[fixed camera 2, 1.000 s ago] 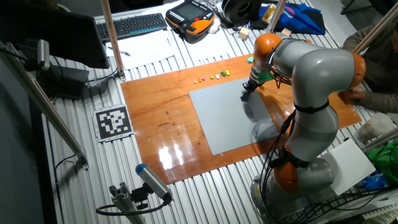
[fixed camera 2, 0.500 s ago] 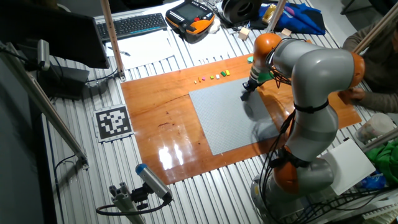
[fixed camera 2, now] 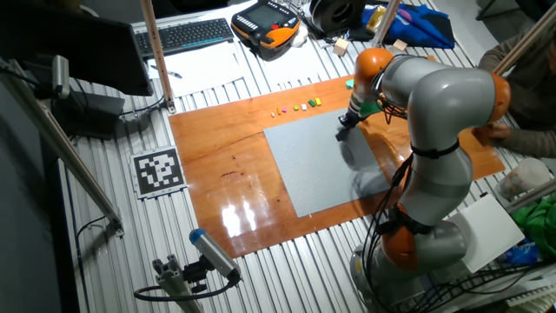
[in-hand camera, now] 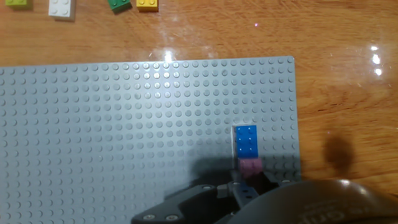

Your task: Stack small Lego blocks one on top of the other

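Note:
In the hand view a blue brick (in-hand camera: 247, 140) sits on the grey baseplate (in-hand camera: 124, 137) near its right edge, with a thin white edge showing along its left side. A small purple brick (in-hand camera: 250, 166) stands right in front of it, touching my gripper (in-hand camera: 247, 184), whose dark fingertips (in-hand camera: 231, 186) flank it closely. The hand's body hides how the jaws stand. In the fixed view the gripper (fixed camera 2: 345, 124) is down on the baseplate (fixed camera 2: 321, 169) at its far right corner. Loose small bricks (fixed camera 2: 295, 108) lie in a row on the wood beyond the plate.
Lime (in-hand camera: 17, 3), white (in-hand camera: 62, 7), green (in-hand camera: 118, 5) and yellow (in-hand camera: 147, 5) bricks lie on the wooden board (fixed camera 2: 217, 165) past the plate's far edge. A green brick (fixed camera 2: 349, 83) lies apart. A keyboard (fixed camera 2: 187, 35) and pendant (fixed camera 2: 265, 26) are behind; a person's arm (fixed camera 2: 512, 130) is at right.

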Motion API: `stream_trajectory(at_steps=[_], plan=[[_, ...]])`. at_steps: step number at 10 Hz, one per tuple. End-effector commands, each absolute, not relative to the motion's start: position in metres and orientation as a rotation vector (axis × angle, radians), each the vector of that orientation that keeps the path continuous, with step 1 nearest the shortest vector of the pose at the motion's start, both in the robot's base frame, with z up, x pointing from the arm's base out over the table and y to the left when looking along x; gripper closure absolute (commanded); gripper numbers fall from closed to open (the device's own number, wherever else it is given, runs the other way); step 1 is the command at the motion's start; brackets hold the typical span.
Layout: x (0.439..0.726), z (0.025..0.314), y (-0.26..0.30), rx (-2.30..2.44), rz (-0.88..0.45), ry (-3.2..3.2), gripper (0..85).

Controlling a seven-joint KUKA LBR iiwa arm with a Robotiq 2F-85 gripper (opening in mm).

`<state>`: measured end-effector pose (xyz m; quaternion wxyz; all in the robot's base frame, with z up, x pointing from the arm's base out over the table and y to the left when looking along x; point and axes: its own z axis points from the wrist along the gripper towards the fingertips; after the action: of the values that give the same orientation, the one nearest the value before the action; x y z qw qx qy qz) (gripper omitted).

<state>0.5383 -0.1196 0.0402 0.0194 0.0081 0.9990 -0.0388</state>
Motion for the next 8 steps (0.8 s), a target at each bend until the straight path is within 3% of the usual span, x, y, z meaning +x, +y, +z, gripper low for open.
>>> stream_trajectory(at_steps=[1, 8], plan=[[0.5367, 0.0389, -0.1181, 0.033, -0.114, 3.107, 85.0], [0.5414, 0.044, -0.1195, 0.035, -0.137, 3.128, 85.0]])
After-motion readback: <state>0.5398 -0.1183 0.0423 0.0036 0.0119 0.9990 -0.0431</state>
